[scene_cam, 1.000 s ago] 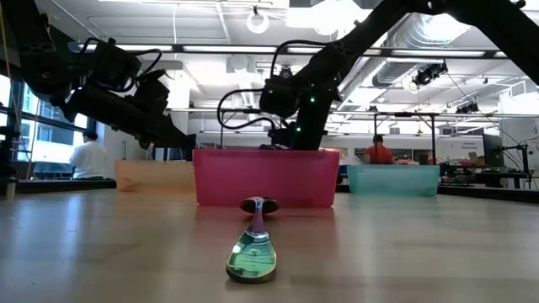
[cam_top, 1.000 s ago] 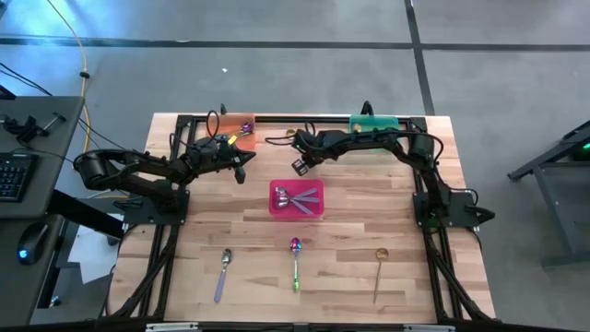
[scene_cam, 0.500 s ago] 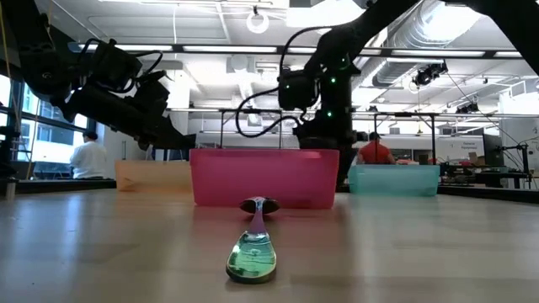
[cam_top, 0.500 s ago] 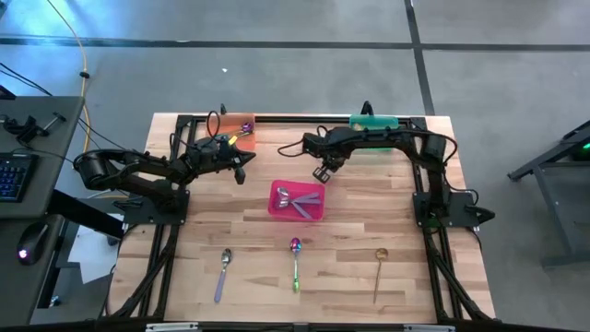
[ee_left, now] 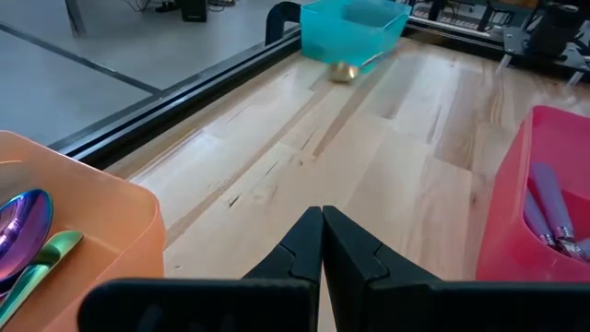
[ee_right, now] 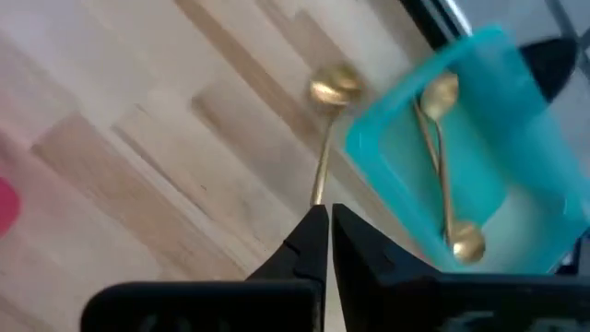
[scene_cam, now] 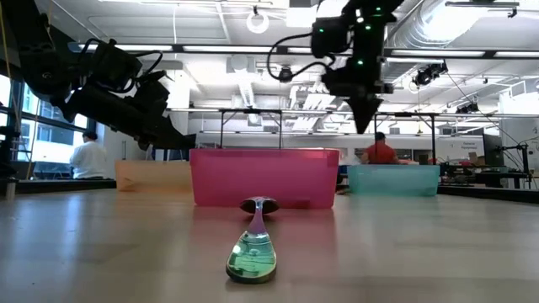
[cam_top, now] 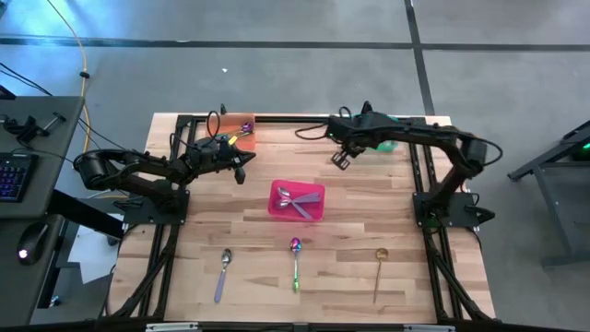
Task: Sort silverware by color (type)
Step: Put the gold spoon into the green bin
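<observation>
On the worktop point(cam_top: 369, 221), three spoons are waiting unsorted: lilac-handled point(cam_top: 222, 273), iridescent point(cam_top: 296, 262) and gold point(cam_top: 379, 272). Others are lying in the pink bin point(cam_top: 296, 200), orange bin point(ee_left: 83, 207) and teal bin point(ee_right: 442, 157), one gold spoon point(ee_right: 327, 120) seemingly outside. Left claw point(ee_left: 322, 242) and right claw point(ee_right: 323, 242) are both hanging closed, empty.

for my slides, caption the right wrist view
Shut right gripper is above a gold spoon beside the teal bin.
</observation>
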You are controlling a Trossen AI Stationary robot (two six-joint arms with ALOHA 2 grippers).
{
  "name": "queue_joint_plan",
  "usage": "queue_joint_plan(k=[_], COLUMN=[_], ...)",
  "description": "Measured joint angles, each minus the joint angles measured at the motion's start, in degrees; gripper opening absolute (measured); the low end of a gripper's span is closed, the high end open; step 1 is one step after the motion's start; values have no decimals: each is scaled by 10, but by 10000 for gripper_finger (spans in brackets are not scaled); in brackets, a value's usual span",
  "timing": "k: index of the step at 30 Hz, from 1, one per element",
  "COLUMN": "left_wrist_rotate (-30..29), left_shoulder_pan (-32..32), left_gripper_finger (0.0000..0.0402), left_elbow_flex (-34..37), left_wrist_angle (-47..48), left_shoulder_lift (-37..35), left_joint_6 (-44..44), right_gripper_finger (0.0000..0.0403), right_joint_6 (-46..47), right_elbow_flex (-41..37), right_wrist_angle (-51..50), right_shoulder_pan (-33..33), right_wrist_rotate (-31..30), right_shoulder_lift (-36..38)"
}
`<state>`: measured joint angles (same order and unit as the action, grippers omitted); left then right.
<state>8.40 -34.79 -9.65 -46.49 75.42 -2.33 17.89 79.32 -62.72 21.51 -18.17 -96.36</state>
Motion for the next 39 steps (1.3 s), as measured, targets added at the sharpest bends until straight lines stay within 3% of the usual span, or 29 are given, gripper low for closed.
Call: queue_joint_plan(k=[8,11,16,22,25,29,39], left_wrist_rotate=[0,0,0,0,0,0,0], left_shoulder_pan=[0,0,0,0,0,0,1], left_gripper_finger=[0,0,0,0,0,0,0], left_elbow_flex=[0,0,0,0,0,0,0], left_wrist_angle=[-1,-1,-1,-1,-1,-1,2], left_shoulder_lift=[0,0,0,0,0,0,0], left_joint_6=[0,1,0,-3,-4,-4,0], right_gripper_finger=[0,1,34,115,136,135,112], right_joint_6=[59,104,83,-7,-25,-28,-25], right_elbow_flex=[-154,-218,-297,-319,-326,-343,-383], right_wrist_angle=[39,116,275,362,381,402,486], right_shoulder_pan=[-13,-21,-24,5,25,50,76], right_wrist_rotate=[54,77,94,57,45,21,42], right_shoulder_lift=[83,103,104,104,104,91,44])
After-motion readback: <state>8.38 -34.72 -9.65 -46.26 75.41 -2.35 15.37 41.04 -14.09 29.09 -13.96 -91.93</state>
